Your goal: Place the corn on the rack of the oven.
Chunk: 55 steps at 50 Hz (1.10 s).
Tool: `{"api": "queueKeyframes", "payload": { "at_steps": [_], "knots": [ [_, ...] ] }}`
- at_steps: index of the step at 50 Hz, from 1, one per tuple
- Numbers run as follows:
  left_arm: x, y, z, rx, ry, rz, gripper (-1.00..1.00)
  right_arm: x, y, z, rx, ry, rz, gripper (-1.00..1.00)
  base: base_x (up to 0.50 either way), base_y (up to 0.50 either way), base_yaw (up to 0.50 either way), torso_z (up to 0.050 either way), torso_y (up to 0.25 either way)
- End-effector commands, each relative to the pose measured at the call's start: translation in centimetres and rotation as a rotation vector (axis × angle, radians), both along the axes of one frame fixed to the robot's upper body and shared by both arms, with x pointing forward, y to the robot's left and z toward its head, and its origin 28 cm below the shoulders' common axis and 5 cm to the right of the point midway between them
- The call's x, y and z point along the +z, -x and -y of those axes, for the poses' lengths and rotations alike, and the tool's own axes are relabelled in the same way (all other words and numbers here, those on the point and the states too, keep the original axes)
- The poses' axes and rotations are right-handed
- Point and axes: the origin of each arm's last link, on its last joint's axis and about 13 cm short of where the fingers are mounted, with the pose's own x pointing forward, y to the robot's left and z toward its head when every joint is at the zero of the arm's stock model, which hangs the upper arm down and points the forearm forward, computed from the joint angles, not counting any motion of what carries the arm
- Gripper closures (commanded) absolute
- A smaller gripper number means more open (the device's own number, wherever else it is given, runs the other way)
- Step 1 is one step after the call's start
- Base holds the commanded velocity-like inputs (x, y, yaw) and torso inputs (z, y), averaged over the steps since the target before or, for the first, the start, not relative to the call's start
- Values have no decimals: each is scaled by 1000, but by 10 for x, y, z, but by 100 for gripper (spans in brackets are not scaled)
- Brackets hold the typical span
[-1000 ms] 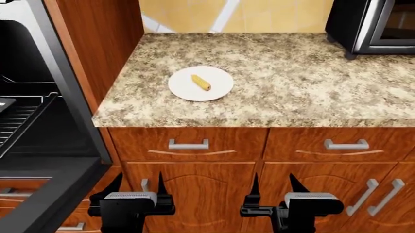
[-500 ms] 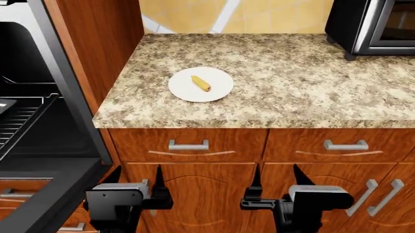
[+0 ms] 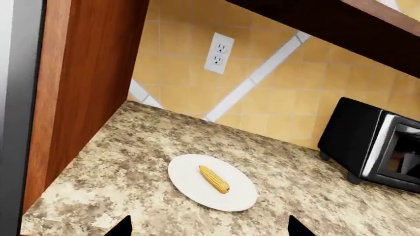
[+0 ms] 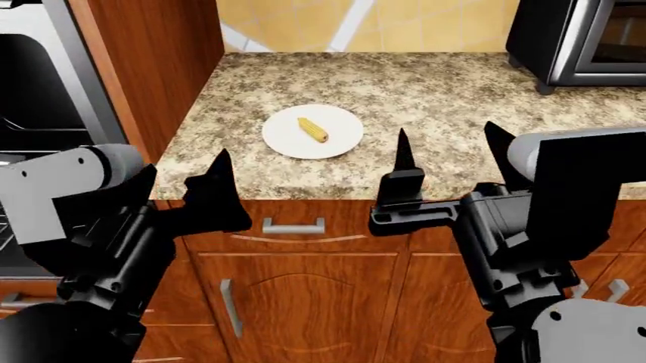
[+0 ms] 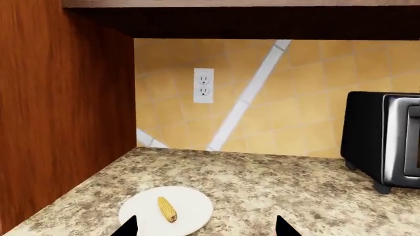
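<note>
So the corn (image 4: 313, 129) is just lying on a white plate (image 4: 340, 140) on the speckled granite counter (image 4: 454, 113), with a yellow tiled wall (image 3: 262, 98), a white outlet (image 3: 219, 52) and a countertop oven (image 4: 580, 38) at the back right. Both my grippers, left (image 4: 217, 189) and right (image 4: 449, 162), hang in front of the counter edge above the wooden drawers (image 4: 302, 223), fingers spread wide and holding nothing. Off to my left past the wood panel (image 4: 162, 68) is the big oven (image 4: 41, 83), its cavity dark.

Black boxy arms, light grey housings, each gripper (image 4: 446, 155) with pointed black fingers.
</note>
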Motion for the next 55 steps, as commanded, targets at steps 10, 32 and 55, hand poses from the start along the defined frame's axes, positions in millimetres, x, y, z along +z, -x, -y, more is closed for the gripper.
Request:
{"api": "queueKeyframes", "payload": {
  "at_steps": [10,32,55],
  "knots": [
    [18,15,3,-34,-50,36,-100,11,14,4,23,125,-2,-100,0,0,0,0,0],
    [15,9,1,-27,-68,44,-100,9,13,5,28,148,6,-100,150,0,0,0,0],
    [11,5,-1,-6,-60,48,-100,8,11,6,27,155,9,-100,181,0,0,0,0]
  ]
}}
